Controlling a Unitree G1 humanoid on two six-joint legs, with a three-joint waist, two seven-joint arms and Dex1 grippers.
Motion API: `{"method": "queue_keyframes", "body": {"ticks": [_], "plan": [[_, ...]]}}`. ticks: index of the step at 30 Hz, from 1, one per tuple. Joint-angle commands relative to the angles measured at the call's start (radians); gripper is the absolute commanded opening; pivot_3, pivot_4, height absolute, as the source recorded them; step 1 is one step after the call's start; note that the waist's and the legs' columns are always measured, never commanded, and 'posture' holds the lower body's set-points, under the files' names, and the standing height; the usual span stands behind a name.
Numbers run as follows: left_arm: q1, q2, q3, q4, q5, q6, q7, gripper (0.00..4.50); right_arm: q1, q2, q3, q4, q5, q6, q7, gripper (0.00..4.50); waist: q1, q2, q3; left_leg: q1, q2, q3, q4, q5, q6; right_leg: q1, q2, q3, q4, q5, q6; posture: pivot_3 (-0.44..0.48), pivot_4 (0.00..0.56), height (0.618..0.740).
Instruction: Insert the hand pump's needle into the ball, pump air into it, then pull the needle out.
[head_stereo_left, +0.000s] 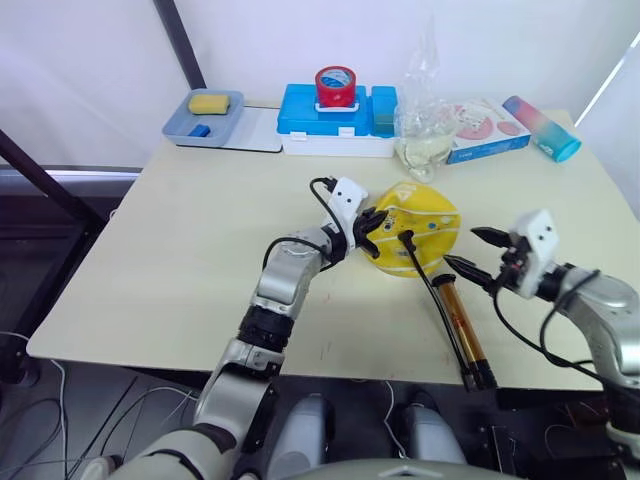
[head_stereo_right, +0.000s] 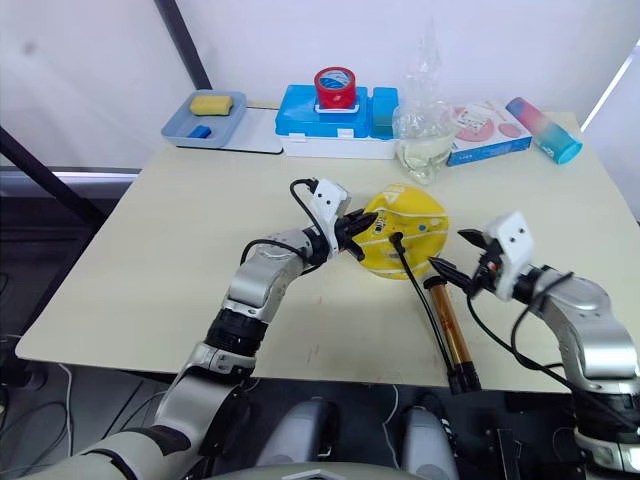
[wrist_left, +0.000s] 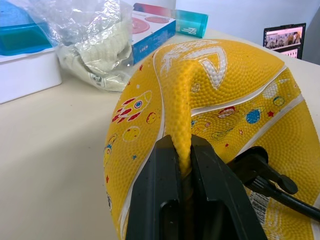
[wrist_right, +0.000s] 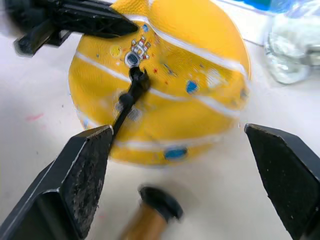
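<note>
The yellow ball (head_stereo_left: 420, 220) lies saggy and dented at the table's middle. My left gripper (head_stereo_left: 368, 232) is shut on a raised fold of its skin, and the pinch is plain in the left wrist view (wrist_left: 183, 142). The needle's black fitting (wrist_right: 136, 75) sits against the ball's top, its metal tip hidden. From it the black hose (head_stereo_left: 425, 275) runs to the amber hand pump (head_stereo_left: 462, 325), which lies flat on the table near the front edge. My right gripper (head_stereo_left: 460, 245) is open, just right of the ball and above the pump's upper black cap (wrist_right: 160, 202), touching neither.
Along the table's back stand a grey tray (head_stereo_left: 190, 128) with a yellow sponge, a blue case (head_stereo_left: 300, 112) with a red tape roll (head_stereo_left: 336, 85) on top, a clear plastic bag (head_stereo_left: 425, 130), a flat box (head_stereo_left: 490, 130) and a pink-blue bottle (head_stereo_left: 540, 127).
</note>
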Motion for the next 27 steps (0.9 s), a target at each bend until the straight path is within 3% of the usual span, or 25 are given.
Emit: {"method": "queue_keyframes", "body": {"ticks": [1,15,27], "plan": [[-0.022,0.005,-0.022,0.078,0.021,-0.029,-0.021,0.0,0.065,-0.062,-0.096,0.068,0.044,-0.113,0.123,4.44,-0.001,0.0,0.0,0.0,0.0,0.0,0.0,0.0,0.0,0.0,0.0,0.0,0.0,0.0,0.0,0.0,0.15,0.739],[-0.14,0.04,-0.077,0.3,0.071,-0.222,-0.21,0.0,0.199,-0.098,-0.224,0.275,0.154,-0.405,0.404,4.44,-0.002,0.0,0.001,0.001,-0.002,0.0,0.001,0.002,0.003,0.0,0.0,0.004,0.002,0.002,-0.003,0.0,0.15,0.739],[-0.236,0.033,-0.074,0.49,0.104,-0.382,-0.315,0.0,0.216,-0.1,-0.263,0.34,0.224,-0.49,0.507,4.44,-0.001,0.0,0.001,0.001,-0.003,0.0,0.001,0.002,0.003,0.001,-0.001,0.004,0.002,0.002,-0.003,0.0,0.15,0.739]]}}
